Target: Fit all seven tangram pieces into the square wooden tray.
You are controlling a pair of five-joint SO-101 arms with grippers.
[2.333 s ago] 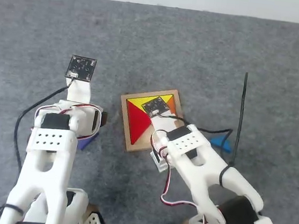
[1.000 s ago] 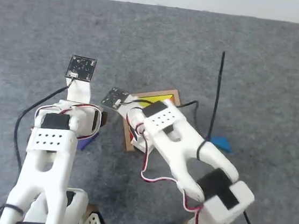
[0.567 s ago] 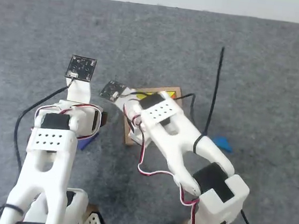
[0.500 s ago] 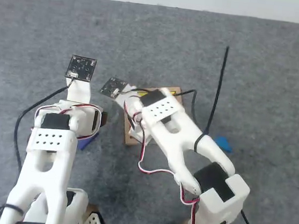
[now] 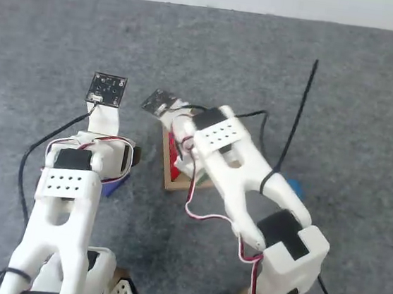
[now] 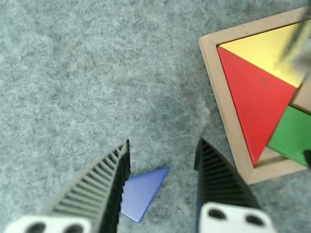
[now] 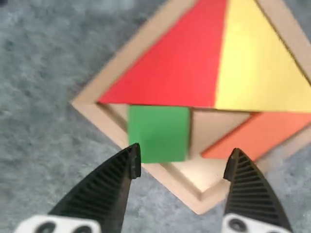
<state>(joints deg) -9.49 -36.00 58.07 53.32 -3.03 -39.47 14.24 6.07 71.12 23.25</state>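
The square wooden tray lies between the two arms, largely under the right arm. In the right wrist view it holds a red triangle, a yellow triangle, an orange piece and a green square whose near corner seems to overlap the rim. My right gripper hangs open just above the green square, holding nothing. My left gripper is open over a blue piece on the carpet, beside the tray.
Another blue piece lies on the grey carpet right of the right arm. A black cable loops from the right arm over the carpet behind the tray. Bare carpet stretches to the far side and both flanks.
The right arm swung left across the tray and then moved slightly away, so its wrist now sits over the tray's far left side. The left arm has kept still.
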